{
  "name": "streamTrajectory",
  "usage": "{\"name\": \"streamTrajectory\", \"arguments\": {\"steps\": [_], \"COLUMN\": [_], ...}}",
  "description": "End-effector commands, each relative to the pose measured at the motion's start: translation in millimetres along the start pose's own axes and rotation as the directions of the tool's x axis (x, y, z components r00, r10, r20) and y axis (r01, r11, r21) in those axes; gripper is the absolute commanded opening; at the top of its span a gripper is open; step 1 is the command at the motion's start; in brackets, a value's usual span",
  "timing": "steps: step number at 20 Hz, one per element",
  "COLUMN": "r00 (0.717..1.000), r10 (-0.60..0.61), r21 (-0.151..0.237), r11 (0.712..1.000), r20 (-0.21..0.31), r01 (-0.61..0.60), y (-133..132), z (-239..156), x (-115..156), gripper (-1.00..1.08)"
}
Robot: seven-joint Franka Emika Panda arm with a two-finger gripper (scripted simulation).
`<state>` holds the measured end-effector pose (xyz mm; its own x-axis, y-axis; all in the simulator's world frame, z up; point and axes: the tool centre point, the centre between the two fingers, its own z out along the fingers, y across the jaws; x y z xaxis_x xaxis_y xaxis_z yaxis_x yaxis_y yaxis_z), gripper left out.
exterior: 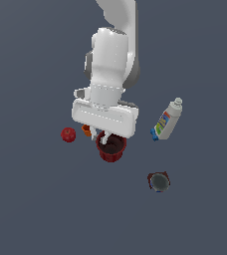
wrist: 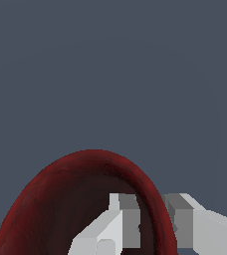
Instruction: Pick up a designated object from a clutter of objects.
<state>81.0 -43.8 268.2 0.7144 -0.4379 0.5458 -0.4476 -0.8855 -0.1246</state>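
Note:
The dark red ribbed cup [exterior: 111, 149] stands upright just below the arm's hand in the exterior view. My gripper [exterior: 99, 137] straddles its wall on the exterior view's left side, with one finger inside the cup and one outside. In the wrist view the cup's rim [wrist: 93, 155] passes between the two fingers [wrist: 123, 224], with a gap left between the inner finger and the wall, so the gripper [wrist: 149, 201] is not yet shut on the rim. I cannot tell whether the cup is off the ground.
A small red ball [exterior: 68, 134] and a small orange cup [exterior: 86, 130] lie close to the dark red cup on the exterior view's left; the hand partly hides the orange cup. A white bottle [exterior: 168, 119] lies to the right. A brownish cup [exterior: 159, 181] stands at the lower right.

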Motion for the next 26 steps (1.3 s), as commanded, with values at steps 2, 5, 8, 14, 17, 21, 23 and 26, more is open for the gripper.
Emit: {"name": "streamTrajectory", "arguments": {"steps": [2,5,8,14,17,21,23,26], "r00": [1.000,1.000,1.000,1.000,1.000,1.000,1.000,1.000], "r10": [0.000,0.001,0.000,0.000,0.000,-0.001,-0.001,-0.002], "r21": [0.002,0.001,0.000,0.000,0.000,0.000,0.000,0.000], "r11": [1.000,1.000,1.000,1.000,1.000,1.000,1.000,1.000], "r20": [-0.002,-0.003,-0.004,-0.005,-0.005,-0.005,-0.006,-0.006], "r01": [0.000,-0.001,0.000,0.000,0.000,0.001,0.001,0.002], "y": [9,18,26,39,44,49,50,52], "z": [-31,-58,-85,-132,-151,-171,-178,-185], "x": [19,35,51,79,91,104,108,113], "gripper": [-1.00,-1.00,-1.00,-1.00,-1.00,-1.00,-1.00,-1.00]}}
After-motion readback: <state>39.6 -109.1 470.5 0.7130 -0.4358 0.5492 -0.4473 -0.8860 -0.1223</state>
